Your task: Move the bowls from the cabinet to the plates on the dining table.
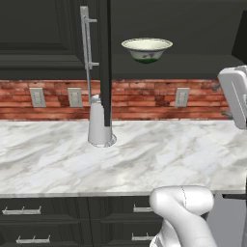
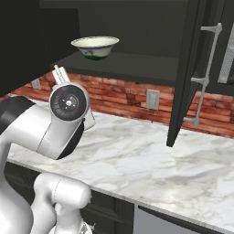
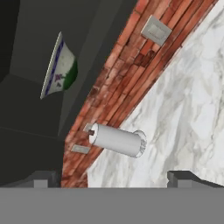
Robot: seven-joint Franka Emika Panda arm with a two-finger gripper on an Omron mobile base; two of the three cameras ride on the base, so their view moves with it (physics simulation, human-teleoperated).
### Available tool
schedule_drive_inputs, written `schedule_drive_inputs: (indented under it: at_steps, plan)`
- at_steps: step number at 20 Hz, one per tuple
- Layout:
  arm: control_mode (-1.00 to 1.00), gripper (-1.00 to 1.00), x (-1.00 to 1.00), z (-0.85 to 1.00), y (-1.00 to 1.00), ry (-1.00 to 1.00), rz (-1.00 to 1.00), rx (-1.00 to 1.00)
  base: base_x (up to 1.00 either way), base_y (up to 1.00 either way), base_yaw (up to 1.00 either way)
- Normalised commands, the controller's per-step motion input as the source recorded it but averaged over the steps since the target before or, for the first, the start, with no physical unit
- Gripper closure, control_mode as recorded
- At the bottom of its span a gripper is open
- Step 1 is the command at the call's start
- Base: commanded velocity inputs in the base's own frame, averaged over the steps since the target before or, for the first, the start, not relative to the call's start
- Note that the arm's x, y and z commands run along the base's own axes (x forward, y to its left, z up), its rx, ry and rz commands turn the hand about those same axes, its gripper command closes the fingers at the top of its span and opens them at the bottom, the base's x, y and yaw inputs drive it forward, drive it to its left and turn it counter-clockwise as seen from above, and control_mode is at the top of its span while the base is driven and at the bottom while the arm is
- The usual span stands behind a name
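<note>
Hand view showed the claw (image 3: 113, 177) spread wide and grasping nothing, aimed up toward the cream bowl (image 3: 59, 70), which sat upright on the open cabinet (image 1: 193, 65) shelf above the marble surface (image 1: 144, 159), awaiting pickup.

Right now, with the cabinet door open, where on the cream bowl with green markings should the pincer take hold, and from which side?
Probably the rim of the bowl, on the edge facing the open front of the cabinet. It stands upright on the shelf, its wall flaring to a thin lip, so one finger can go inside and one outside. The open pincer should come in level from the front.
</note>
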Motion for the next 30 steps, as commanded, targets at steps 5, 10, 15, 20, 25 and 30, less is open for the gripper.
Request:
schedule_drive_inputs:
  at_steps: [5,10,15,20,25,30]
  plan:
    - [-1.0,-1.0,0.23,0.13,0.08,-0.06,-0.01,0.06,0.0,0.0,0.0]
    - [-1.0,-1.0,0.26,0.21,0.1,-0.03,0.0,0.05,0.0,0.0,0.0]
    - [-1.0,-1.0,0.18,0.31,0.01,0.02,0.01,0.08,0.0,0.0,0.0]
    - [-1.0,-1.0,0.27,0.19,0.0,0.03,0.03,0.08,0.0,0.0,0.0]
    - [-1.0,-1.0,0.3,0.11,0.01,0.01,0.03,0.06,0.0,0.0,0.0]
    - [-1.0,-1.0,0.35,0.01,0.05,-0.02,0.02,0.04,0.0,0.0,0.0]
